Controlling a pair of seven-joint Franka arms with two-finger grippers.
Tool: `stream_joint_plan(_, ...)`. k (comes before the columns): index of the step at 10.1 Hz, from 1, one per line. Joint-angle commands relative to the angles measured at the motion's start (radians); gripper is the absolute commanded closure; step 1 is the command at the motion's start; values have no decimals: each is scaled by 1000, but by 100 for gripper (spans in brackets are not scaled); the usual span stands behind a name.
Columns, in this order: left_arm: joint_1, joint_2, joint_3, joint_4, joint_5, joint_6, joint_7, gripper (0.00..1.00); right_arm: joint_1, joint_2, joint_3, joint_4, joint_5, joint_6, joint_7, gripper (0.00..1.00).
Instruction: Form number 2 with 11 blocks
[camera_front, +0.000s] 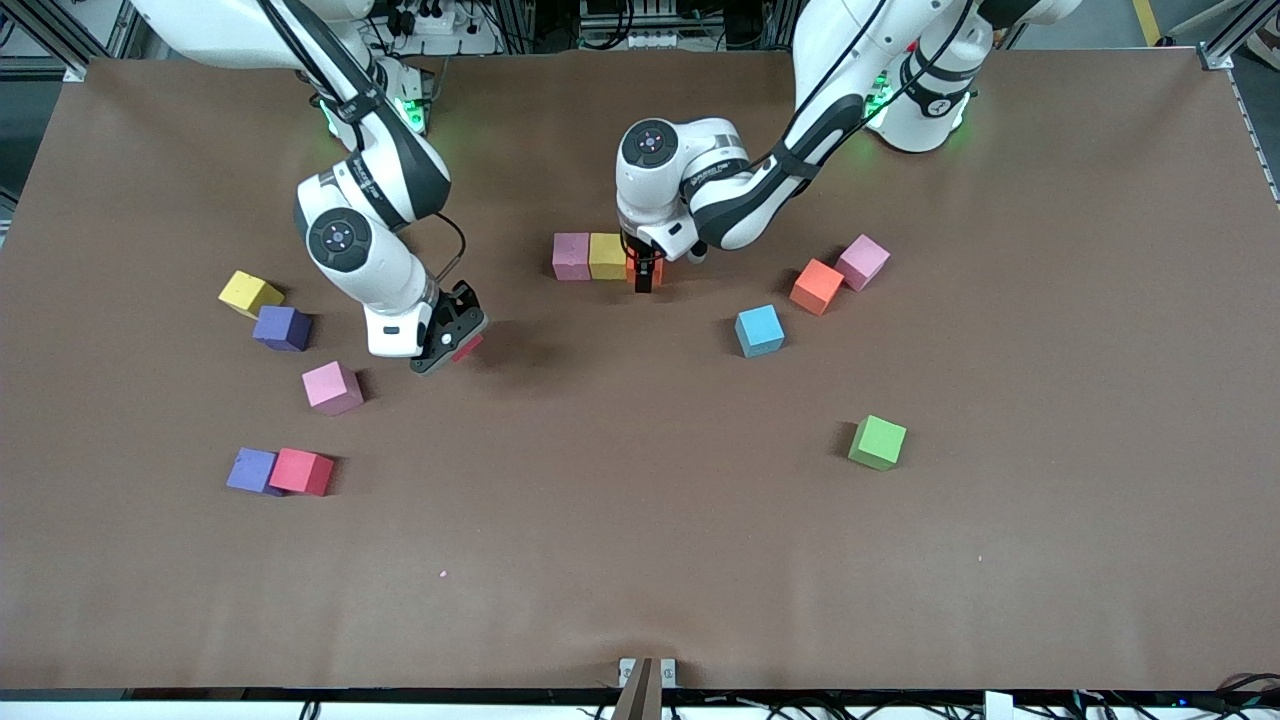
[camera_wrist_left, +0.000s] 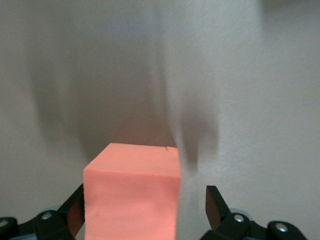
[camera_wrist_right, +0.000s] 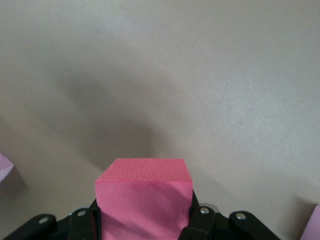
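- Now a short row of blocks sits on the brown tabletop (camera_front: 640, 560) toward the robots' edge, near its middle: a pink cube (camera_front: 571, 256) and a yellow cube (camera_front: 607, 255) touch side by side, with an orange cube (camera_front: 651, 272) at the yellow one's end, mostly hidden by the left arm.
- Over that orange cube (camera_wrist_left: 132, 195), the left gripper (camera_front: 644, 277) has its fingers spread; in the left wrist view one finger (camera_wrist_left: 214, 205) stands clear of the cube's side with a gap between.
- Pinching a pink-red cube (camera_wrist_right: 145, 202) between its fingers, the right gripper (camera_front: 452, 340) hangs over bare tabletop toward the right arm's end; a sliver of that cube (camera_front: 466, 347) shows in the front view.
- Toward the right arm's end lie five loose blocks: a yellow block (camera_front: 249, 293) just beside a purple block (camera_front: 282, 328), a pink block (camera_front: 332, 388) nearer the front camera, and nearer still a purple cube (camera_front: 252, 470) touching a red cube (camera_front: 301, 471).
- Toward the left arm's end lie an orange block (camera_front: 817, 286) touching a pink one (camera_front: 862, 262), a blue block (camera_front: 759, 330) near them, and a green block (camera_front: 877, 442) well apart, nearer the front camera.
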Motion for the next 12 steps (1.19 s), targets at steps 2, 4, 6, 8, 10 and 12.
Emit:
stream_joint_plan(2,4,-99,-12,-25,74,-75,-231,0,70,-17,7,3,18,-1,189,60)
stream_joint_plan(4,89,-119,-74,-30,69,-116,-166,0,92,-14,25,20,18,-5,318,60)
stream_joint_plan(6,288,-125,-237,-59,69,-156,-74,0,153,-2,33,46,15,4,487,60)
stream_joint_plan(8,486,-122,-358,-68,69,-204,95,0,219,20,32,86,17,4,654,60)
stream_joint_plan(10,563,-110,-366,-74,69,-210,373,0,334,92,18,181,-2,4,899,60)
stream_joint_plan(12,634,-83,-366,-71,69,-210,667,0,458,153,-49,261,-6,1,1056,60)
